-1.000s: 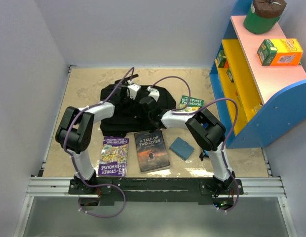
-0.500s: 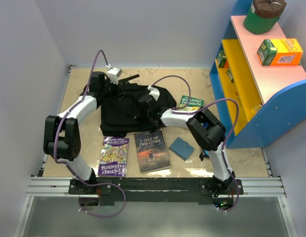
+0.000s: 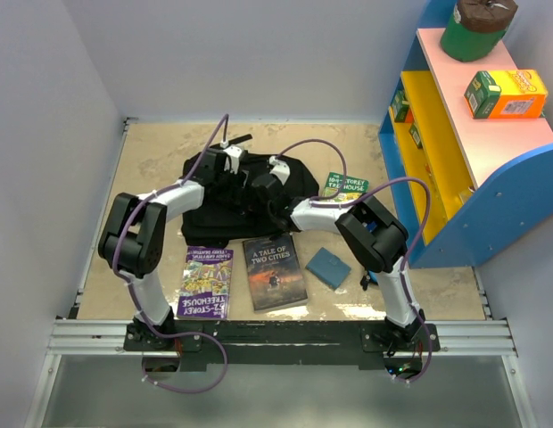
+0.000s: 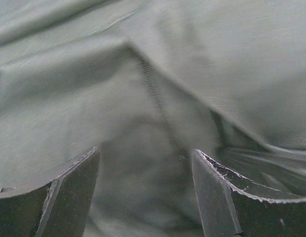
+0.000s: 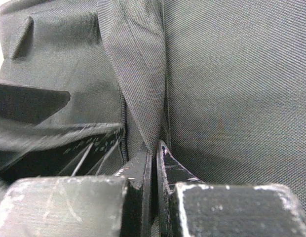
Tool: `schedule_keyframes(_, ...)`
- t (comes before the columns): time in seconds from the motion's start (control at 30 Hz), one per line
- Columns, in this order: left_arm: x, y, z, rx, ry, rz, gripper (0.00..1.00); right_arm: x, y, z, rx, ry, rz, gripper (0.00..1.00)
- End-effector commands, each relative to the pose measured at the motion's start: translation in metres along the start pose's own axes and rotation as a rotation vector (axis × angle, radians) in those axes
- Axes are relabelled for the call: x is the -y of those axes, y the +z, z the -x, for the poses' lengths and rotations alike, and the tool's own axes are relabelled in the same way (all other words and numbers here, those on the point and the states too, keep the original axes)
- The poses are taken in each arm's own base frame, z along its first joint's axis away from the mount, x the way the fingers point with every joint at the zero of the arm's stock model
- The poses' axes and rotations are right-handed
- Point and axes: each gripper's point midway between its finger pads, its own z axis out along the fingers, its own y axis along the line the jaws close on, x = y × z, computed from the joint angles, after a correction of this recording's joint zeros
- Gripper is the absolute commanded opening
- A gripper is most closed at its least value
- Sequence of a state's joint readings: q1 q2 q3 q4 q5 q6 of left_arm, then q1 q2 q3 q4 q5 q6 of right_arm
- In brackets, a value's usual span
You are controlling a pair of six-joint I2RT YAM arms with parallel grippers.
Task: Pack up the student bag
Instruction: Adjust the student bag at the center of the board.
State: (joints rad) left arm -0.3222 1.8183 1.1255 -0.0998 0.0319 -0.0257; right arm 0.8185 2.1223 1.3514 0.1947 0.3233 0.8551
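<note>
The student bag, a black fabric backpack, lies at the back middle of the table. My left gripper hovers over its top with its jaws wide open. In the left wrist view its fingers stand apart above blurred bag fabric, with nothing between them. My right gripper is beside it on the bag. In the right wrist view this gripper is shut on a fold of the bag's fabric next to a zipper line.
In front of the bag lie a purple book, a dark "A Tale of Two Cities" book and a small blue case. A green book lies right of the bag. A blue and yellow shelf stands at the right.
The left gripper lifted toward the back left, shut and pulling bag fabric, then came back over the bag and opened. The right gripper stayed shut on the fold.
</note>
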Motion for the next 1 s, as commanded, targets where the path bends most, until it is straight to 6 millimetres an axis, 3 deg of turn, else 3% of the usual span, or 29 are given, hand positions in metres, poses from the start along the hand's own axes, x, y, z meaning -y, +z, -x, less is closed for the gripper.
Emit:
schedule_keyframes(0.0,-0.019,0.005,0.000,0.006,0.026,0.145,0.78,-0.002,-0.005,-0.016,-0.033,0.010,0.007,0.00)
schedule_keyframes(0.37,0.001,0.035,-0.044,-0.138,0.114,0.074,0.74,0.002,-0.011,-0.022,-0.043,0.005,0.020,0.00)
schedule_keyframes(0.7,0.026,0.022,-0.010,-0.073,0.031,-0.042,0.79,0.001,-0.013,-0.026,-0.045,-0.024,0.029,0.00)
schedule_keyframes(0.97,0.012,0.039,-0.030,-0.130,0.059,0.029,0.78,-0.002,-0.012,-0.030,-0.053,-0.025,0.042,0.00)
